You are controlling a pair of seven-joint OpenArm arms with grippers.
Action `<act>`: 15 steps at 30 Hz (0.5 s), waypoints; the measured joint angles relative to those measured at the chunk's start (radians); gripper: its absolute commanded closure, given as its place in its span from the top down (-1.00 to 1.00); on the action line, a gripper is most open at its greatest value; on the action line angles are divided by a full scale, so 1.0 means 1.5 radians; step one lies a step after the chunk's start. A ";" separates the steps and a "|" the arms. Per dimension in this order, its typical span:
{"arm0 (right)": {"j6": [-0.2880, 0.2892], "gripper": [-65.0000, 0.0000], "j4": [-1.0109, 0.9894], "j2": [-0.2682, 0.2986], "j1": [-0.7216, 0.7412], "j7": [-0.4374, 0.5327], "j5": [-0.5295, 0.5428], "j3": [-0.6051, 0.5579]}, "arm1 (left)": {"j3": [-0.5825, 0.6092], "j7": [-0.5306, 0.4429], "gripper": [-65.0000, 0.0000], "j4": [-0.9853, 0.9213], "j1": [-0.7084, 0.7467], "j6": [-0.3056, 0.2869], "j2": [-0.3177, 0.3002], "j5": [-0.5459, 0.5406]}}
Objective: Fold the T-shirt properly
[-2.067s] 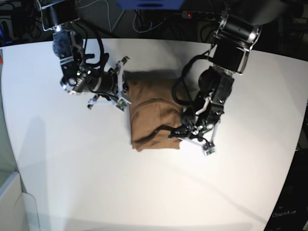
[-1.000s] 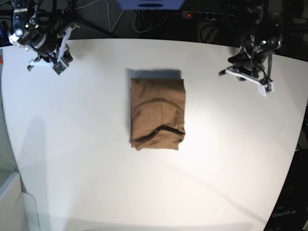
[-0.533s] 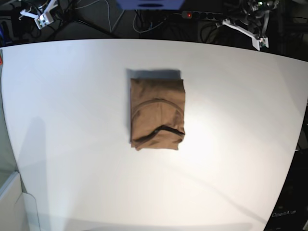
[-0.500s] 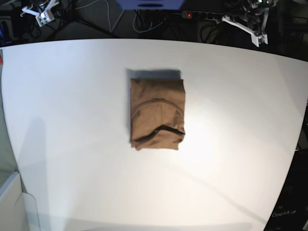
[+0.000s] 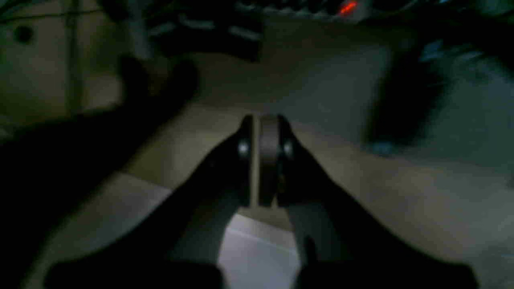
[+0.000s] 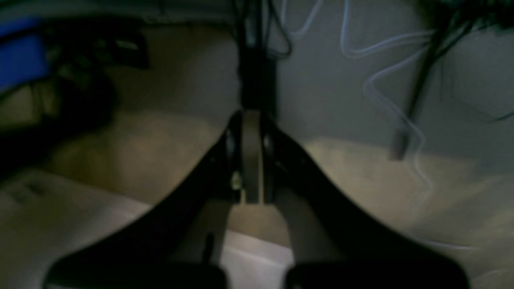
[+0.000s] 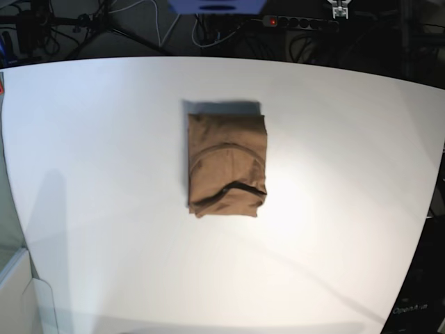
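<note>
T-shirt (image 7: 227,164), plain tan-brown soft cotton, lies folded into a compact rectangle near the middle of the white table (image 7: 104,174).

Its sleeves are tucked out of sight and the curved neckline shows on top; only the lower edge looks slightly uneven, with a dark lip of fabric poking out, so the folding appears essentially finished, with perhaps a little tidying left. Nothing touches the shirt. The left end effector (image 5: 261,160) and the right end effector (image 6: 249,156) both have their jaws pressed together on nothing, facing dim clutter well apart from the shirt.
</note>
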 measured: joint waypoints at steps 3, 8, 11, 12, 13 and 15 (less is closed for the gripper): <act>-0.002 -1.00 -0.221 0.023 0.098 0.106 -0.001 0.015 | 0.076 -0.085 -0.93 -0.173 -0.067 -0.004 0.020 -0.006; -0.069 -1.00 -0.444 0.052 0.212 0.274 -0.009 -0.032 | 0.143 -0.244 -0.93 -0.469 -0.200 -0.079 0.097 -0.004; -0.178 -1.00 -0.440 0.054 0.251 0.309 0.005 -0.094 | 0.143 -0.313 -0.93 -0.613 -0.267 -0.167 0.135 -0.006; -0.211 -1.00 -0.438 0.052 0.264 0.307 0.005 -0.116 | 0.143 -0.335 -0.93 -0.647 -0.282 -0.185 0.145 -0.012; -0.238 -1.00 -0.437 0.049 0.273 0.299 0.007 -0.129 | 0.143 -0.354 -0.93 -0.658 -0.290 -0.198 0.151 -0.025; -0.296 -1.00 -0.437 0.034 0.277 0.269 0.005 -0.140 | 0.143 -0.378 -0.93 -0.660 -0.302 -0.211 0.158 -0.055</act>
